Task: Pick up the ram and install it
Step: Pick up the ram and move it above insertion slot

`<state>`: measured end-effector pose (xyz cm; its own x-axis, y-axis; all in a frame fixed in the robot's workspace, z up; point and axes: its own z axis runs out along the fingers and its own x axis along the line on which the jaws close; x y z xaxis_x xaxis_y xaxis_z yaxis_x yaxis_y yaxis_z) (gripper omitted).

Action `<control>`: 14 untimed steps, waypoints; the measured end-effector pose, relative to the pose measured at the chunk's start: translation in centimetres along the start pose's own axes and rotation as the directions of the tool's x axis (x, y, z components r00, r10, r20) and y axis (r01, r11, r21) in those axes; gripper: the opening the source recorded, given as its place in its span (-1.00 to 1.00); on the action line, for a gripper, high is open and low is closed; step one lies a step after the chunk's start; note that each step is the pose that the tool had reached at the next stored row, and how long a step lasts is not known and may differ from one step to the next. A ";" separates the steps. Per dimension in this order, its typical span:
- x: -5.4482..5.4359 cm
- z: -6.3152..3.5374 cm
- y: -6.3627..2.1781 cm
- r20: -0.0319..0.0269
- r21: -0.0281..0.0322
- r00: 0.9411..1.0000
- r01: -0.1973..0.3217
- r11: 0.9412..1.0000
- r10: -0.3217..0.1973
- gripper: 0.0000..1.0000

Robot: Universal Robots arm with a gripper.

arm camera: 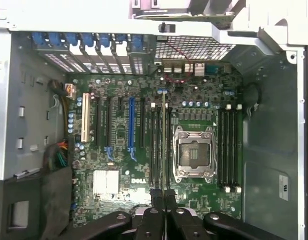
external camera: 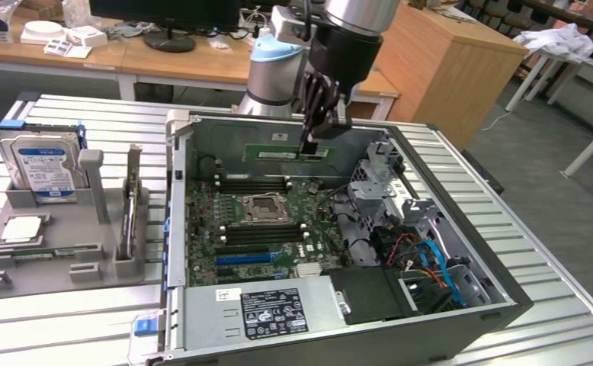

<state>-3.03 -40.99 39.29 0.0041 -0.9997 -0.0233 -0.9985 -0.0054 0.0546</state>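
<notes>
Pinching the long thin green ram stick (arm camera: 163, 140) edge-on, the hand (arm camera: 163, 196) hangs over the black memory slots (arm camera: 154, 145) beside the silver CPU socket (arm camera: 193, 152). Good seating calls for the stick parallel to one slot, pressure straight and even.

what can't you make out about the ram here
- ram, wrist view: it is seen edge-on, so its chips and contacts are hidden.
- Whether the ram touches a slot: the wrist view looks straight down on it, and in the exterior view the gripper covers part of it.
- drive label, exterior view: the print is too small to read.
</notes>
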 end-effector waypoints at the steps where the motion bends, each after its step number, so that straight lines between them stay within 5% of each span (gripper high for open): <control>1: -0.1 0.02 0.01 0.000 0.000 1.000 0.000 1.000 0.000 -0.76; 14: -0.6 0.38 0.10 0.000 0.000 1.000 -0.002 1.000 0.002 -0.76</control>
<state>-3.16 -40.38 38.93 0.0020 -0.9997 -0.0234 -0.9985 -0.0033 0.0546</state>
